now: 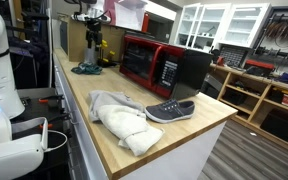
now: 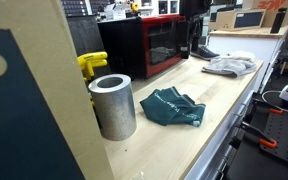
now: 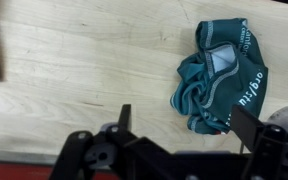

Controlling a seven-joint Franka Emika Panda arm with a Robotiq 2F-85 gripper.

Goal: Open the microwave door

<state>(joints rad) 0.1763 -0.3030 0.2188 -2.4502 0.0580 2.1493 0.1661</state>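
The red-fronted microwave (image 1: 152,64) stands on the wooden counter against the back, and it also shows in an exterior view (image 2: 144,45). The microwave door (image 1: 137,60) (image 2: 156,44) is closed. My gripper (image 1: 92,22) hangs above the far end of the counter, apart from the microwave. It shows as a dark shape in an exterior view (image 2: 194,28). In the wrist view my gripper (image 3: 184,120) is open and empty, its fingers spread over a crumpled teal cloth (image 3: 219,75). The microwave shows at the bottom left edge of the wrist view.
The teal cloth (image 1: 87,68) (image 2: 174,107) lies below the gripper. A grey metal cylinder (image 2: 112,105) and a yellow object (image 2: 92,65) stand nearby. A dark shoe (image 1: 170,110) and a white cloth (image 1: 119,118) (image 2: 229,66) lie at the counter's other end.
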